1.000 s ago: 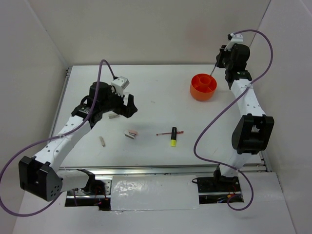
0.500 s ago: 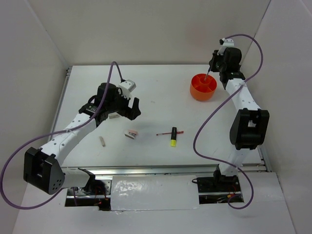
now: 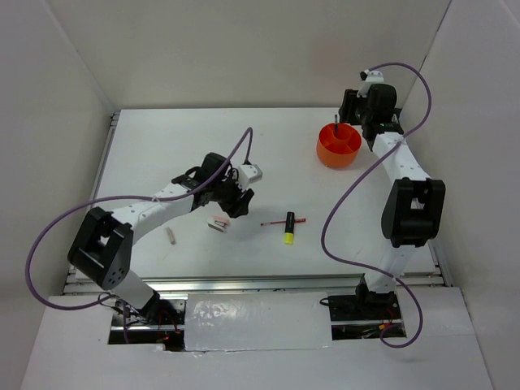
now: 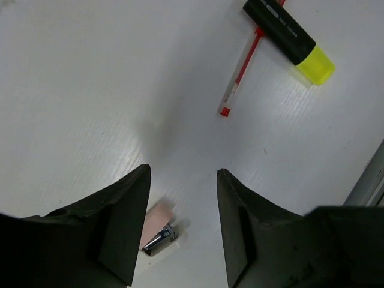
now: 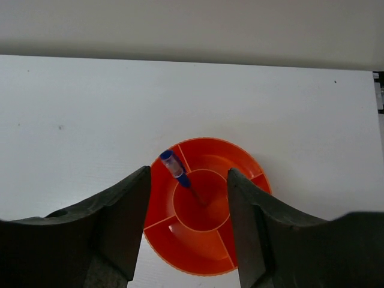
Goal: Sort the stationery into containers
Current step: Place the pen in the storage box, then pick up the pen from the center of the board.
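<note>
Left gripper (image 4: 183,175) and right gripper (image 5: 188,174), jaws apart; pink eraser (image 4: 158,216) (half hidden) sits off-centre, so closing could flick it.

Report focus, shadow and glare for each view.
Left wrist: left gripper dark and soft-edged near the lens, a faint shadow on the table ahead of it, marker sharp. Right wrist: right gripper blurred, orange tub crisp. Top external: even light, soft shadows.

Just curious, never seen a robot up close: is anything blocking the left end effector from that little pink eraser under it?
Nothing visible does. The left end effector is open above the pink eraser, with only bare table in the gap. The red pen and the yellow-capped marker lie farther off, clear of the path.
</note>
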`<state>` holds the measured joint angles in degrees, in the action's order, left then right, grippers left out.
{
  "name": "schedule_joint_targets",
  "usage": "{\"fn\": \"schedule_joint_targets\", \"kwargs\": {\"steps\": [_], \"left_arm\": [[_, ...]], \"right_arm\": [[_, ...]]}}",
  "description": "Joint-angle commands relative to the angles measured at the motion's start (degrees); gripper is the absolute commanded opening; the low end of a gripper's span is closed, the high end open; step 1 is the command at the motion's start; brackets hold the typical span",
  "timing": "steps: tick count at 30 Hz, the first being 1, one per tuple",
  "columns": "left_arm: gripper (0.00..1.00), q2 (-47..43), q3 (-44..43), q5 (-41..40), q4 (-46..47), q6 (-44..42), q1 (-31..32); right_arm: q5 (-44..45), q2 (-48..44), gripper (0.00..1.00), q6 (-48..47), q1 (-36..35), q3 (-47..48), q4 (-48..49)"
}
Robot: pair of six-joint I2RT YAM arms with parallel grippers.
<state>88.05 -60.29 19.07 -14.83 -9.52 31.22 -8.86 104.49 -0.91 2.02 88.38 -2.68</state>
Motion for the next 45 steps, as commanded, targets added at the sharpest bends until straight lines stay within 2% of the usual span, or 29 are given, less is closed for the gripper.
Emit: {"fn": "schedule_joint_targets", "kwargs": {"steps": [1, 5, 11, 17, 22, 28, 31, 34, 35, 40, 45], "left_arm": [[0.59, 2.64, -2.90, 4.57, 2.43, -5.77, 1.73], [0.58, 5.72, -3.25, 4.58, 2.96, -8.76, 6.03], [0.59, 10.82, -5.18, 3.52, 5.07, -8.85, 9.38], [0.60, 16.88, -8.52, 1.50, 4.37, -9.29, 10.87], [0.58, 19.70, -10.11, 0.18, 4.20, -10.08, 12.10], [0.47, 22.77, -11.86, -2.28, 2.79, -10.26, 13.77], [0.38, 25.32, -14.31, -5.00, 0.33, -10.17, 14.04], [0.27, 27.78, -16.34, -8.60, -1.95, -9.73, 14.04], [0.19, 28.57, -16.70, -9.39, -2.48, -9.56, 13.95], [0.02, 28.32, -16.70, -15.28, -2.40, -7.80, 12.64], [0.00, 25.07, -15.12, -25.89, 0.32, -6.48, 11.14]], "right_arm": [[-1.33, -2.53, 0.61, 0.82, -0.35, -0.14, -0.13], [-5.36, -7.79, 0.62, 4.85, 0.52, -0.31, -2.68], [-11.35, -15.44, 0.62, 7.94, 3.69, -4.26, -5.67], [-15.57, -21.25, 0.62, 8.73, 6.50, -8.75, -6.73], [-17.59, -23.10, 0.62, 8.47, 8.78, -10.33, -8.13], [-19.43, -24.42, 0.61, 8.20, 10.72, -11.12, -8.92], [-19.88, -24.68, 0.61, 8.20, 11.34, -11.30, -9.28], [-20.32, -25.03, 0.61, 7.94, 11.86, -11.47, -9.54], [-20.58, -25.03, 0.61, 7.85, 12.04, -11.56, -9.63], [-21.37, -26.00, 0.61, 7.85, 12.39, -12.26, -9.89], [-23.21, -28.63, 0.60, 8.11, 12.04, -14.90, -9.01]]}}
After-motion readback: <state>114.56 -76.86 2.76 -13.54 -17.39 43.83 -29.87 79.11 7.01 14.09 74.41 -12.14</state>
